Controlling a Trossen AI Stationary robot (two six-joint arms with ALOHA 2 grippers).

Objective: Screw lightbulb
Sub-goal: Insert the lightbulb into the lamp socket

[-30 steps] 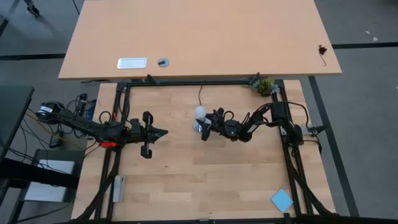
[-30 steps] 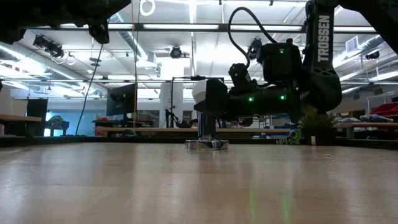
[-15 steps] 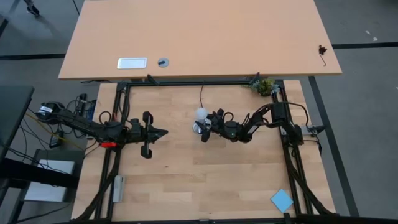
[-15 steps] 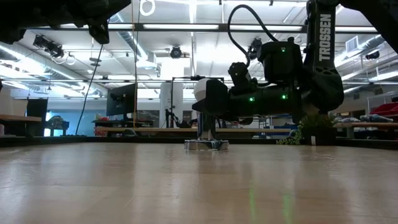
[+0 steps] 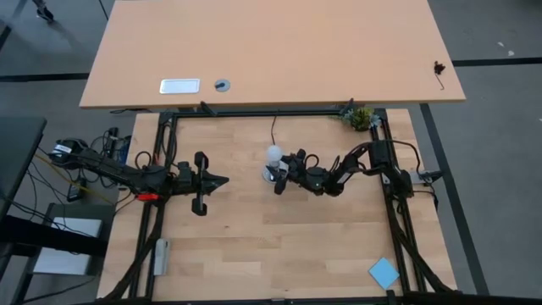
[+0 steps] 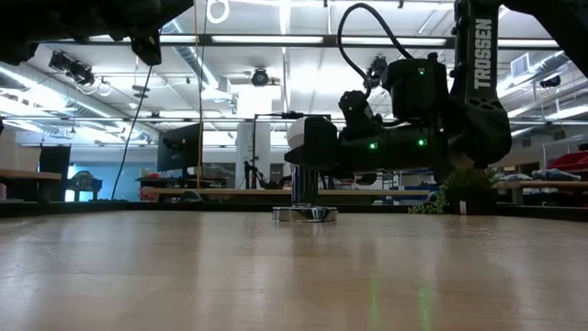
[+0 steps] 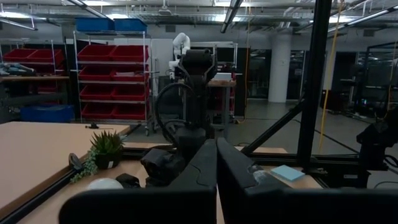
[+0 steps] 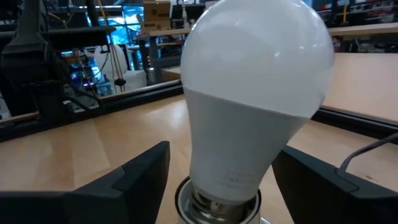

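The white lightbulb [image 5: 273, 155] stands upright with its greyish screw end [image 8: 217, 198] in the round silver socket base [image 6: 304, 214] near the table's middle. My right gripper [image 5: 282, 171] is open and comes level from the table's right. Its two fingers [image 8: 134, 177] stand on either side of the bulb's narrow lower part, with a gap showing on each side. My left gripper [image 5: 222, 180] is shut and empty. It hangs above the table to the left of the bulb and points at it; its fingers also show in the left wrist view [image 7: 216, 180].
The socket's black cord [image 5: 273, 131] runs toward the far edge. A small green plant [image 5: 361, 117] stands at the far right corner. A blue square [image 5: 384, 273] lies near the front right corner. A larger desk [image 5: 271, 51] stands beyond the far edge.
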